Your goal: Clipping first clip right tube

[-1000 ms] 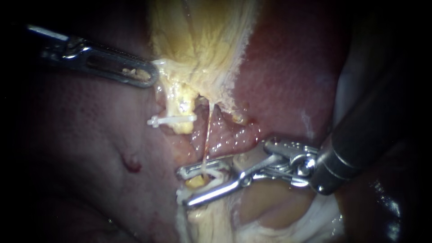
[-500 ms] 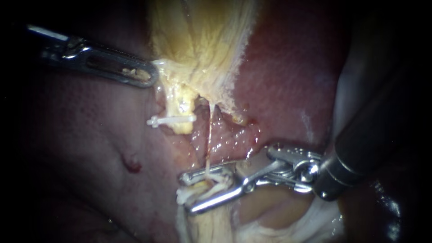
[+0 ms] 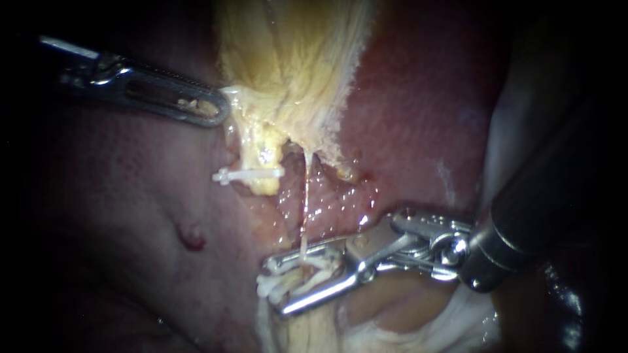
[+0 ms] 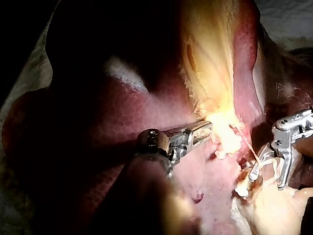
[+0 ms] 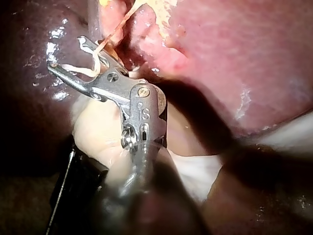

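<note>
One right tube (image 3: 305,202) lies inside the right instrument's hand (image 3: 275,286) (narrow, gripping a white clip (image 3: 288,280)).

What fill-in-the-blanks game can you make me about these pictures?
The thin ___ runs down into the loaded clip in the pincer of the right instrument.
The tip of the left instrument touches the pale yellow ___.
The other clip on the yellow stump is coloured ___.
Missing: tube, gallbladder, white.
</note>
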`<state>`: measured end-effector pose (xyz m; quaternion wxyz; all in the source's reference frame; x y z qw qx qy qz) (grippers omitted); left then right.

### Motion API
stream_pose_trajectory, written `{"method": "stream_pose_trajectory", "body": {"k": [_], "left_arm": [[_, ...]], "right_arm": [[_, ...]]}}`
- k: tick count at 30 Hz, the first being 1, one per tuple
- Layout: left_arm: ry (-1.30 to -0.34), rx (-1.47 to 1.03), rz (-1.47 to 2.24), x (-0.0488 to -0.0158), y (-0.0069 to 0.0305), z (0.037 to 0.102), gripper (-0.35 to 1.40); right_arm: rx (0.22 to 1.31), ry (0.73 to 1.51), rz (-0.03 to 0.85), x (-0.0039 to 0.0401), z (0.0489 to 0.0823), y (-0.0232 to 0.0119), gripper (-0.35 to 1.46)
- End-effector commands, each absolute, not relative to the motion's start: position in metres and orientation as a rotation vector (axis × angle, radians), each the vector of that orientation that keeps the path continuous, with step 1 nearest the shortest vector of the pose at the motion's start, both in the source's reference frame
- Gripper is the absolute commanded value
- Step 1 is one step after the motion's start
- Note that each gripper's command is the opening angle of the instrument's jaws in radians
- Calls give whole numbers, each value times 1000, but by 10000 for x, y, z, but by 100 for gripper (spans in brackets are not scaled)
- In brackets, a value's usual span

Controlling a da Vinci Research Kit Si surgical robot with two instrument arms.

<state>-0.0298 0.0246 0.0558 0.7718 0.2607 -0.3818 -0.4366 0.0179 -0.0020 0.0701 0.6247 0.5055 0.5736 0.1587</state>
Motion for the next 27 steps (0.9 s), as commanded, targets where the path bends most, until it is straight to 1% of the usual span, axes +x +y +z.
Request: {"method": "stream_pose_trajectory", "body": {"k": [1,7,12,27], "left_arm": [[-828,565,-946,-298,246,558,-35],[-828,565,-946,-298,246,559,-35],[-828,565,-946,-298,246,559,-35],[-828,565,-946,-298,246,559,-35]], "right_arm": [[1158,1316,365,179,701,-20,41],[1155,1317,371,177,703,-16,35],[1156,1317,370,174,705,-15,26],[1158,1317,369,170,707,-12,-15]]}}
